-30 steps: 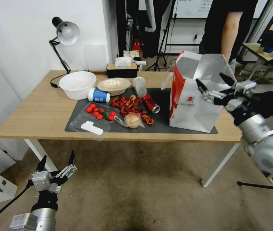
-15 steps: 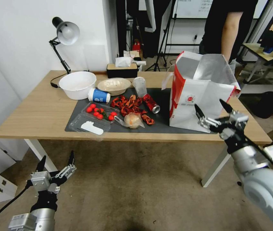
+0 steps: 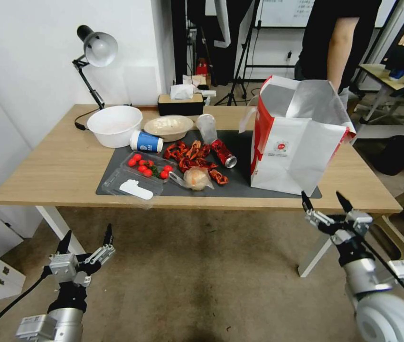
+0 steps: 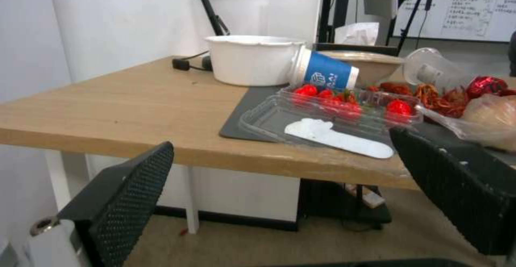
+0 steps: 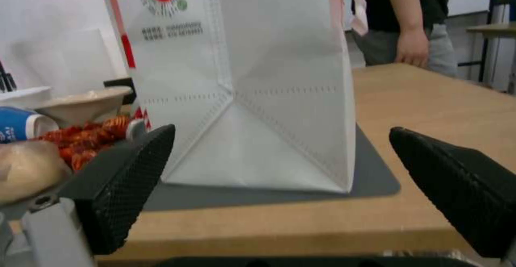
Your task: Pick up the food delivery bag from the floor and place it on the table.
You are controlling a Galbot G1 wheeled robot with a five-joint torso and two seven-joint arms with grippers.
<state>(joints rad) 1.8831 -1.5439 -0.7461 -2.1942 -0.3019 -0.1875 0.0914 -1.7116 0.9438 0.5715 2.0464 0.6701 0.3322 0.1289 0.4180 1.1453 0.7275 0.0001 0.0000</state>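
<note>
The left tool (image 3: 87, 239) hangs low over the floor (image 3: 202, 275), below the front left corner of the desk (image 3: 45, 166). Its fingers are spread wide and hold nothing. On the desk, near the back left, stands a white bowl (image 3: 114, 125) with a blue paper cup (image 3: 146, 141) lying on its side next to it. A clear box of little tomatoes (image 3: 147, 166) sits at the front edge of the dark mat (image 3: 239, 142). Red bits of food (image 3: 190, 154) lie in the middle of the mat. The food delivery bag (image 3: 296, 137) stands upright on the right end of the mat, open at the top. The right tool (image 3: 326, 203) is just below the desk's front edge, in front of the bag and apart from it. Its fingers are spread wide and hold nothing.
</note>
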